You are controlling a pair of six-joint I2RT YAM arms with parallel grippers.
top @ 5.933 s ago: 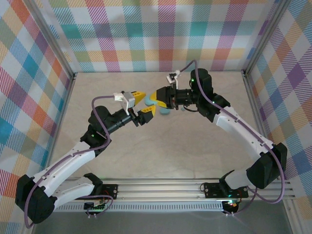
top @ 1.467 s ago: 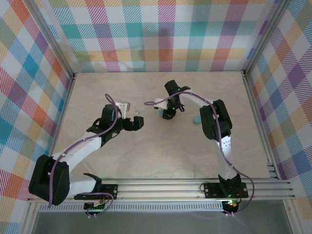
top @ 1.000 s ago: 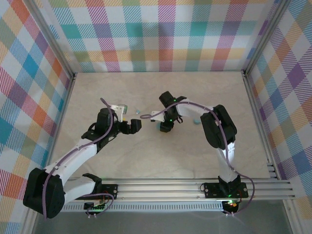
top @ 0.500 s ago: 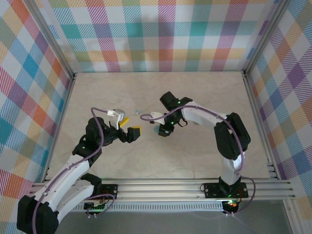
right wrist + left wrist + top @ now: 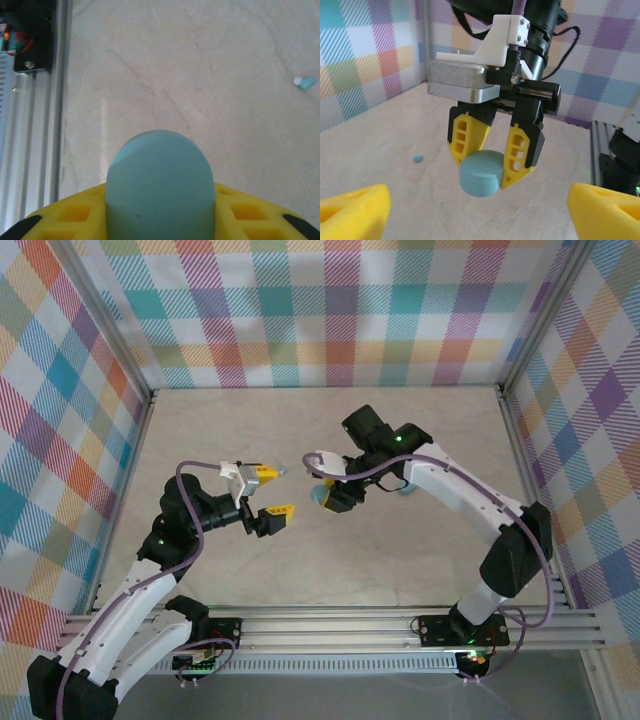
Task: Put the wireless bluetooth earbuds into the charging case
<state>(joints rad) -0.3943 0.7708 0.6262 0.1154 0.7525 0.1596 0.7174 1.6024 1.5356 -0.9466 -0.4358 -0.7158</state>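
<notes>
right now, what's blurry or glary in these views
Left wrist view: the near yellow fingertips are blurred, while the right end effector and its teal case look sharp. Right wrist view: that case is soft up close, and a faint pale streak of glare crosses the table. Top external view: even light, no harsh glare.

The charging case (image 5: 481,173) is a smooth, rounded teal puck. It is clamped between the yellow fingers of the right end effector (image 5: 492,171) and held clear of the surface (image 5: 200,60), one flat face tilted downward. One earbud (image 5: 305,82), a tiny pale teal nub with a white tip, lies on the surface, well apart from the case.
</notes>
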